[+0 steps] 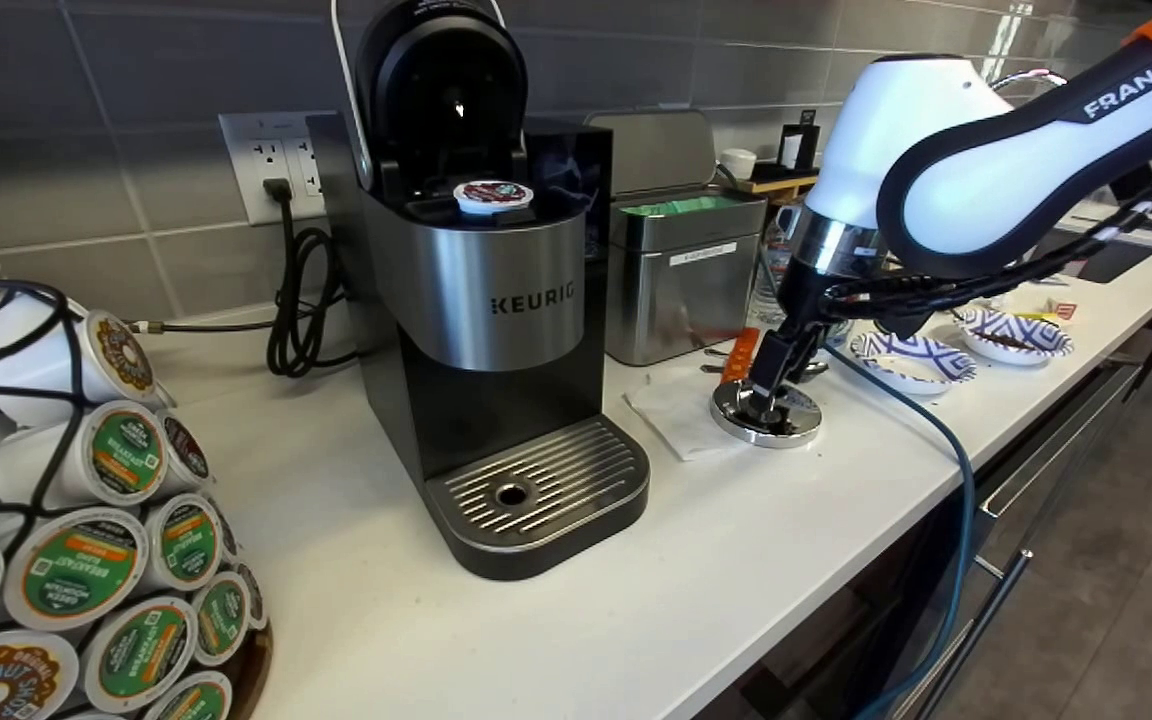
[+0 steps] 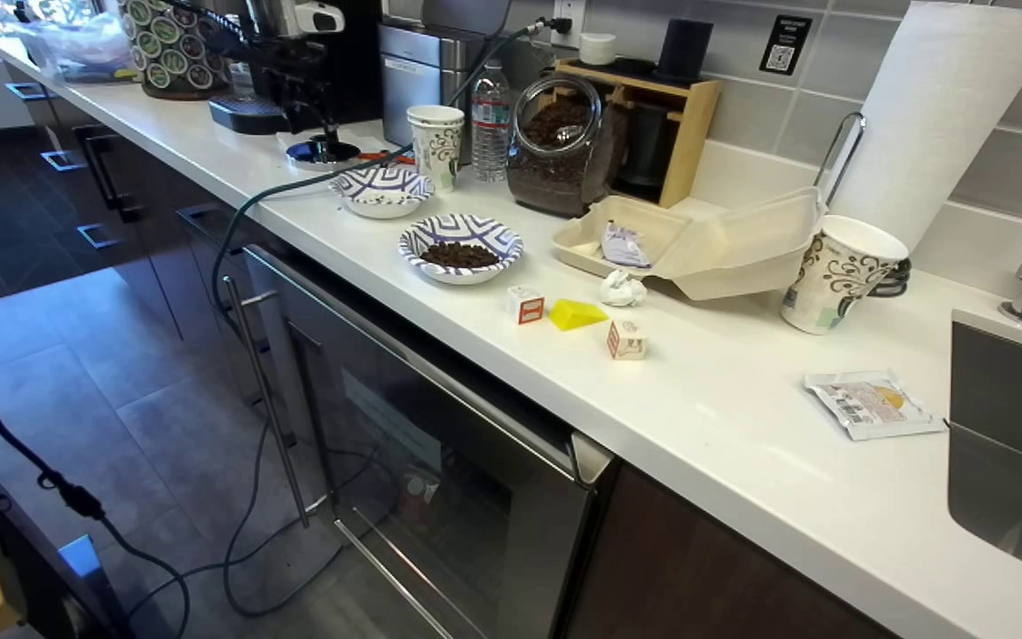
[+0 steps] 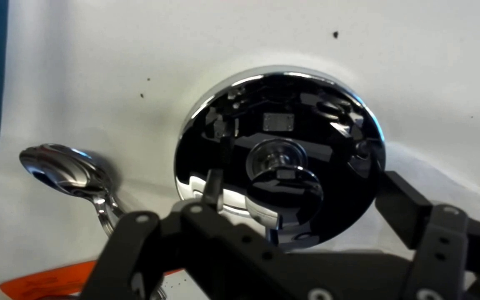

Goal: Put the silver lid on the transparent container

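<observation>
- Wrist view: your fingers stand spread, gripping nothing, at the silver lid, which lies flat on the bench, its knob upward; whether a tip touches it I can't tell.
- The lid is round, with no long axis to match; the move turns on that knob, which sits between the fingers, apparently nearer the one on the side of the spoon.
- Even out those gaps before you close, I'd judge, or the lid may slide.
- In an exterior view, the transparent container, as I take the wide-mouthed jar to be, stands further along the bench, well apart from the lid.
</observation>
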Robot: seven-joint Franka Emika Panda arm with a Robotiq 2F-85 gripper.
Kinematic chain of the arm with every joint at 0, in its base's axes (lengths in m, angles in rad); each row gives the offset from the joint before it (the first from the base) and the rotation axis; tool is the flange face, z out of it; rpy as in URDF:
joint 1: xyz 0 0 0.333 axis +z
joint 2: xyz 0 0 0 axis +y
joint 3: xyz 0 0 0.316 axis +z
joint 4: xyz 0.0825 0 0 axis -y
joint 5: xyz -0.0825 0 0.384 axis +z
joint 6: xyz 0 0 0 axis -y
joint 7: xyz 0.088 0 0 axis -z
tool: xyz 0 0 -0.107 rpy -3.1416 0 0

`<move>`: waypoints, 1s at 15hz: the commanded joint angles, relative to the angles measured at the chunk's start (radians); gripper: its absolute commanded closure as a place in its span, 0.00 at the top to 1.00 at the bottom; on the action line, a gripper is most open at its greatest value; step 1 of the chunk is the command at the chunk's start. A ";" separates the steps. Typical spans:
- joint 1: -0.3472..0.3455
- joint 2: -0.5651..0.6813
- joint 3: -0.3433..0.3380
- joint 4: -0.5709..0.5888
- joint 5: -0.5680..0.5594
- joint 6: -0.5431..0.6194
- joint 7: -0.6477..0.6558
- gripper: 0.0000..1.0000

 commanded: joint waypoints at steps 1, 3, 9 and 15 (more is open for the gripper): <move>-0.001 0.037 0.003 0.044 -0.023 -0.040 0.028 0.88; 0.000 0.046 0.001 0.050 -0.026 -0.027 0.029 0.79; 0.010 0.057 -0.014 0.070 -0.053 -0.036 0.053 0.73; 0.015 0.057 -0.019 0.075 -0.081 -0.046 0.078 0.22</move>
